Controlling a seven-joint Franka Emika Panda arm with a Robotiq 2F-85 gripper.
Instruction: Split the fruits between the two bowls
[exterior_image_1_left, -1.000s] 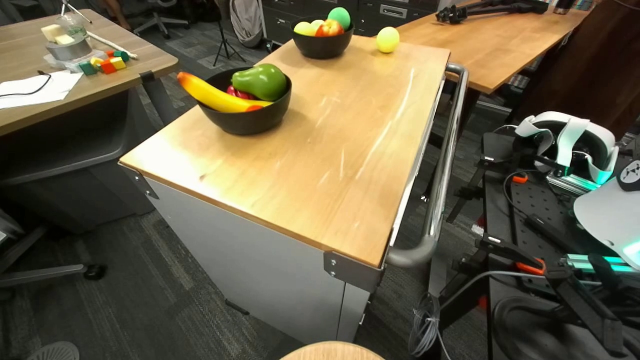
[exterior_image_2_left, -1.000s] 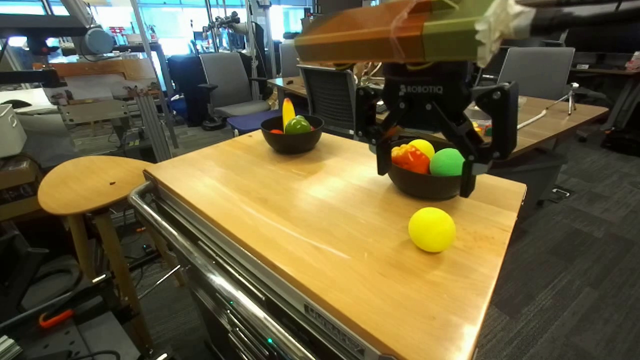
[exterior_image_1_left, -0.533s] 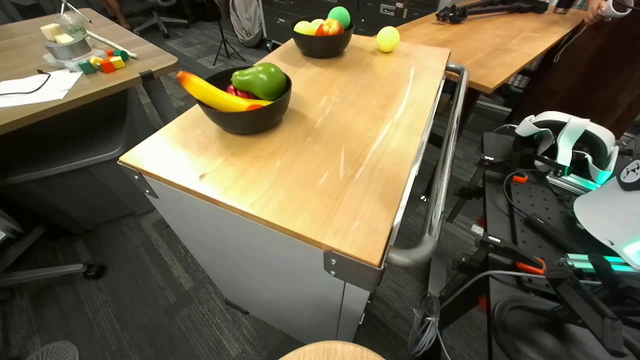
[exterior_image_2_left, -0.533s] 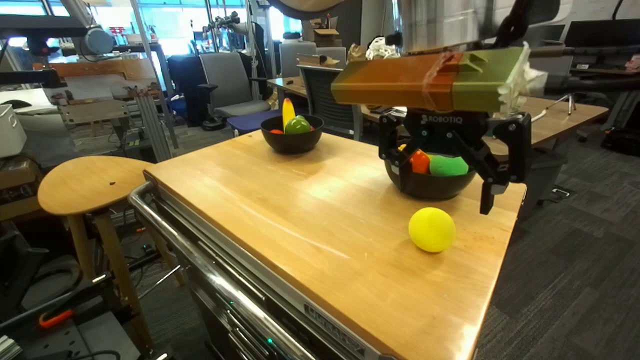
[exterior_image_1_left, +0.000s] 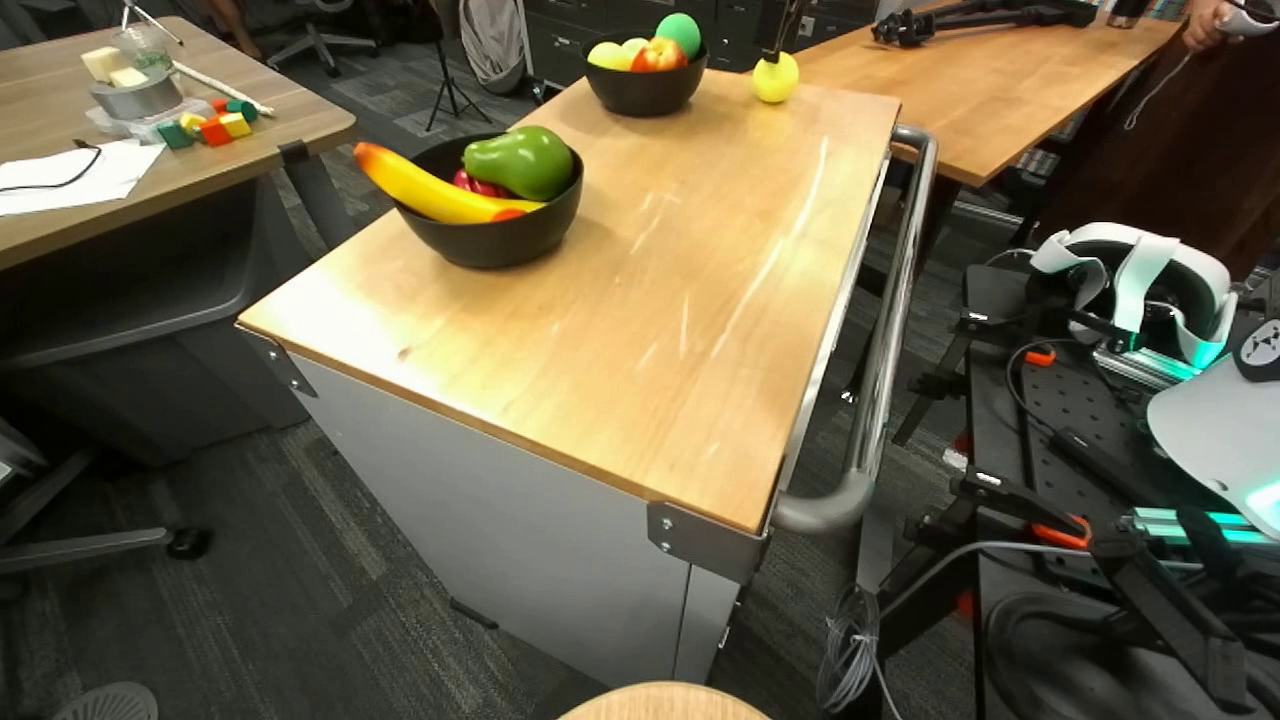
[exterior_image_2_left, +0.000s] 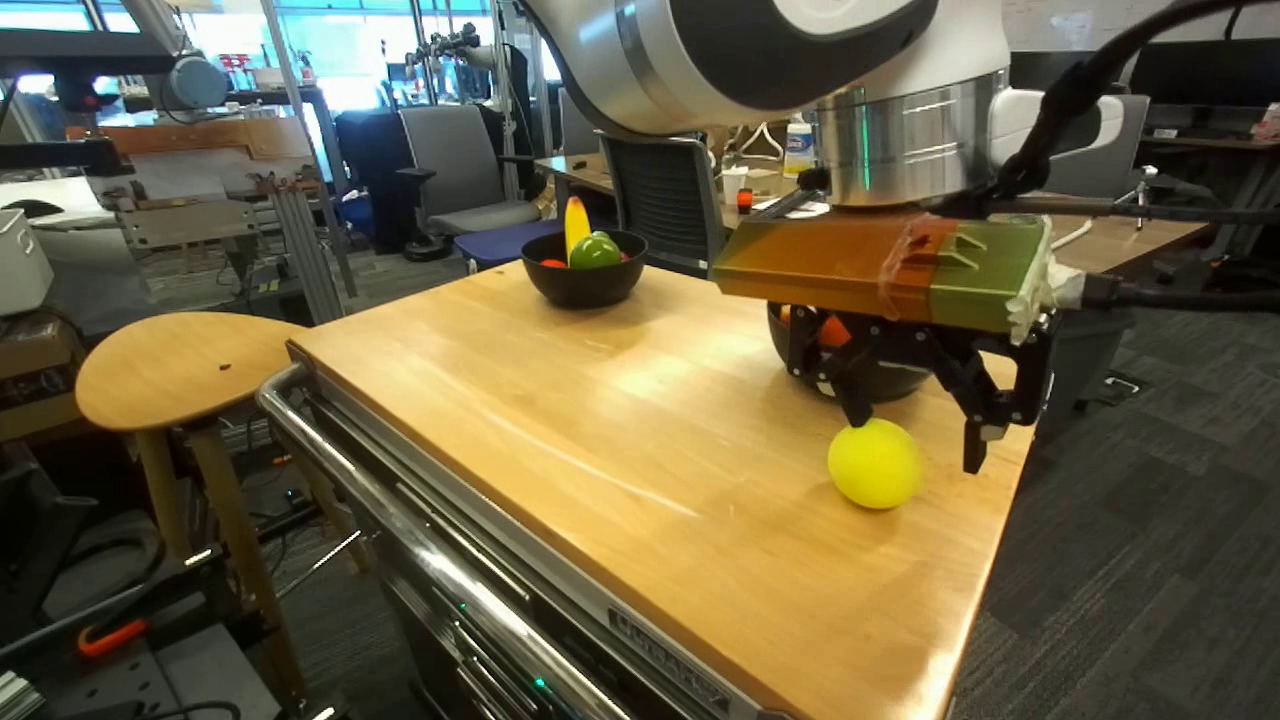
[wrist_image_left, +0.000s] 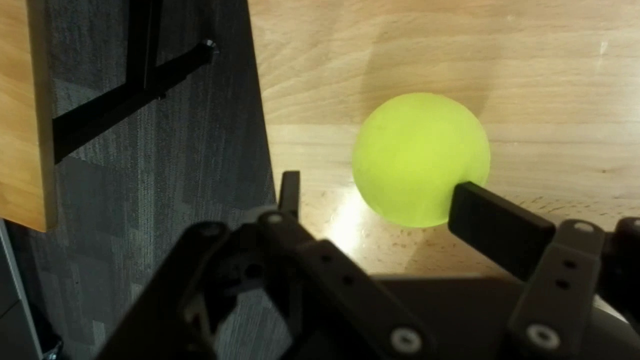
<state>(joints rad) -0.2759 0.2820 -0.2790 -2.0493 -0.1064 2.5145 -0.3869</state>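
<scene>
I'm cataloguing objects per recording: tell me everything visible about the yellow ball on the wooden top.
The yellow ball is round, one plain piece, slightly greenish, smooth and matte, perhaps foam or rubber. It rests on the wooden top, outside the black bowl nearest it. One of the open fingers overlaps its edge and seems to touch it; the other stands clear.

No text clearly readable, 1 blurred label (exterior_image_2_left: 668, 656) on cart (exterior_image_2_left: 650, 420)

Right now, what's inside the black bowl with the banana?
The banana, a green fruit, a partly hidden dark red piece and an unclear orange-red bit; anything beneath is covered.
</scene>
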